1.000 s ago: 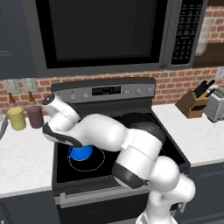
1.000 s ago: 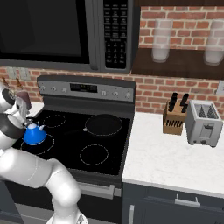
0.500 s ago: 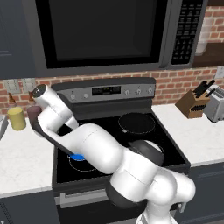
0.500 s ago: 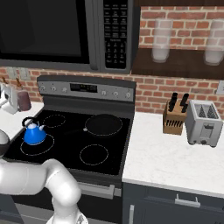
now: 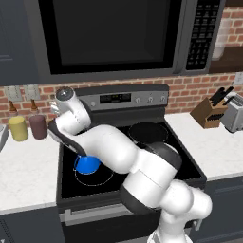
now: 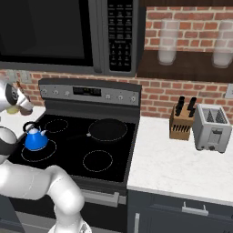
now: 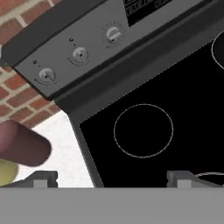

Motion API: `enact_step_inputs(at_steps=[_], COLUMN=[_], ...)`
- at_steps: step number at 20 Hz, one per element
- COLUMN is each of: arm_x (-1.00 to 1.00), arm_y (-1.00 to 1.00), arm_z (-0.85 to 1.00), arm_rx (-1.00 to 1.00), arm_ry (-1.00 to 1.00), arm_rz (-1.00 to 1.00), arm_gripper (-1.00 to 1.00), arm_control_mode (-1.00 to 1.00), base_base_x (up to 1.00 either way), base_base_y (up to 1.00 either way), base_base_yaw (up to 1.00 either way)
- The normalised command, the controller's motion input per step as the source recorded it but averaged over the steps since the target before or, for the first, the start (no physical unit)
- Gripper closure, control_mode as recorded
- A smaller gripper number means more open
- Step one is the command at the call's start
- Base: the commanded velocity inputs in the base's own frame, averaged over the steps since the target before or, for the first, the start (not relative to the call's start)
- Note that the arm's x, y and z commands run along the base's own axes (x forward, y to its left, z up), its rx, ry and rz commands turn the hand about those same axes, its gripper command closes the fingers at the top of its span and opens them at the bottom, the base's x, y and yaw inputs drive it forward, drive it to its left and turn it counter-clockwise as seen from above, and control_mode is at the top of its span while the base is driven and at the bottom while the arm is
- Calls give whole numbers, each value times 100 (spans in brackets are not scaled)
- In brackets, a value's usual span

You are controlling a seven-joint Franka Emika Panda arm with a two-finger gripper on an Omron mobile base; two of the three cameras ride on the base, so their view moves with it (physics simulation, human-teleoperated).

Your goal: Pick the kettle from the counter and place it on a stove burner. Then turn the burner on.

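Note:
The blue kettle (image 6: 35,139) stands upright on the front-left stove burner (image 6: 48,153), the largest outlined circle. In the left base view my arm hides part of the kettle (image 5: 87,164), and the burner (image 5: 103,175) ring shows around it. My gripper (image 6: 23,106) hangs above the back-left corner of the cooktop, well clear of the kettle. Its fingertips (image 7: 45,177) stand wide apart at the bottom of the hand view, so the gripper (image 7: 112,180) is open and empty. It faces three knobs (image 7: 79,54) on the control panel and a small outlined circle (image 7: 143,130).
A yellow jar (image 5: 19,128) and a maroon jar (image 5: 38,126) stand on the white counter (image 5: 28,173) left of the stove. A solid dark disc (image 6: 108,129) covers the back-right burner. A knife block (image 6: 181,123) and toaster (image 6: 211,127) sit on the right counter.
My gripper has lifted off the kettle and swung up and back toward the control panel at the back left. The kettle has stayed on the front-left burner.

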Motion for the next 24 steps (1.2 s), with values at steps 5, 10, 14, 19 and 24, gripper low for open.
enact_step_inputs(at_steps=[5,10,14,19,24], arm_x=[48,28,2,25,32], arm_y=[0,21,11,0,0], arm_z=[0,0,-1,-10,0], arm_rx=[-2,-18,-13,-6,0], arm_ry=[0,2,-1,-1,0], arm_rz=[58,25,5,0,0], arm_gripper=[-100,-100,-100,-100,-100], arm_control_mode=[-100,-100,-100,-100,-100], base_base_x=[0,0,0,0,0], base_base_y=[0,0,0,0,0], base_base_yaw=[0,0,0,0,0])
